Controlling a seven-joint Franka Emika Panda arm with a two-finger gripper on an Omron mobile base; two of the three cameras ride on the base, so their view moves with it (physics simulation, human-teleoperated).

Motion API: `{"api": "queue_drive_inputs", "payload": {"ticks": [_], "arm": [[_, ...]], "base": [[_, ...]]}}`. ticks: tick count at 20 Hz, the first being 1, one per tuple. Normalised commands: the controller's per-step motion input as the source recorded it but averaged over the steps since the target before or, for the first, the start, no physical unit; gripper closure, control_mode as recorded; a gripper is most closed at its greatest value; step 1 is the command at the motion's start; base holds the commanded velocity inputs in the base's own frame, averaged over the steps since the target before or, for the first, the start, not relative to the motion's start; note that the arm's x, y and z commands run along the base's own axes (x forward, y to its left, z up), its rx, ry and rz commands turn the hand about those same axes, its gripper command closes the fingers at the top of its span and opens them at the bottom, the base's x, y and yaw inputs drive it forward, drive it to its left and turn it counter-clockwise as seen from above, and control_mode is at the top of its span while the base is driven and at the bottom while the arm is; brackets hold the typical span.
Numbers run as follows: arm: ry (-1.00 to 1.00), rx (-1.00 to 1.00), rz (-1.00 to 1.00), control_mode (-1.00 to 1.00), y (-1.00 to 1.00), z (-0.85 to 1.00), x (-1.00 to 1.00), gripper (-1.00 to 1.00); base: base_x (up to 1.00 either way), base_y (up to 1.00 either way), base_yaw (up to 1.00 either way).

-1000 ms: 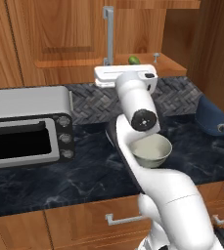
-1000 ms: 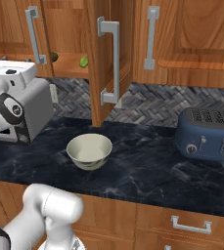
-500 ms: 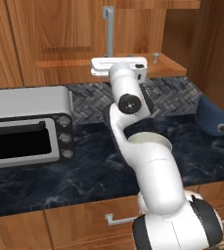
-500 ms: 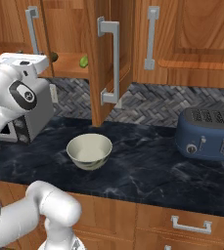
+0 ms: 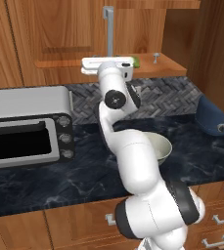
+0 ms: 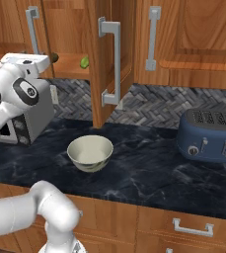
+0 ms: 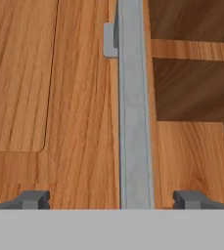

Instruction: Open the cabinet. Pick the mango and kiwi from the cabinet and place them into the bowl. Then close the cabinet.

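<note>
The cabinet [image 6: 97, 74] has its right door swung open and its left door [image 5: 59, 29] closed. On its lower shelf lie the green mango [image 6: 85, 62] [image 5: 135, 62] and, left of it, the dark kiwi [image 6: 55, 58], partly behind my white hand [image 6: 25, 62] [image 5: 106, 64]. My gripper [image 7: 112, 199] is open, its tips either side of the closed door's grey bar handle [image 7: 135, 122] and not touching it. The off-white bowl [image 6: 90, 152] stands empty on the counter below; in the left base view my arm hides part of the bowl [image 5: 162, 146].
A silver toaster oven [image 5: 25, 122] sits at the counter's left. A blue toaster [image 6: 213, 136] stands at the right. The open door's handle [image 6: 115, 64] juts out above the bowl. Drawers [image 6: 191, 227] run below the dark counter.
My hand has swung up and in toward the closed left door's handle, rising off the counter area. The jaws stayed open. Fruit, bowl and doors have not moved.
</note>
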Motion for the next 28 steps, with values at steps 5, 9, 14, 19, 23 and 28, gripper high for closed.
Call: {"api": "queue_drive_inputs", "payload": {"ticks": [5, 9, 14, 19, 23, 28], "arm": [[0.00, 0.00, 0.00, -1.00, 0.00, 0.00, 0.02, -1.00], [0.00, 0.00, 0.00, -1.00, 0.00, 0.00, 0.23, -1.00], [0.04, 0.00, 0.00, -1.00, 0.00, 0.00, 0.33, -1.00], [0.03, 0.00, 0.00, -1.00, -0.02, 0.00, 0.25, -1.00], [0.00, 0.00, 0.00, -1.00, -0.01, 0.00, 0.03, 1.00], [0.00, 0.00, 0.00, -1.00, 0.00, 0.00, 0.00, 1.00]], "base": [[0.00, 0.00, 0.00], [0.00, 0.00, 0.00], [0.00, 0.00, 0.00], [0.00, 0.00, 0.00], [0.00, 0.00, 0.00], [0.00, 0.00, 0.00]]}}
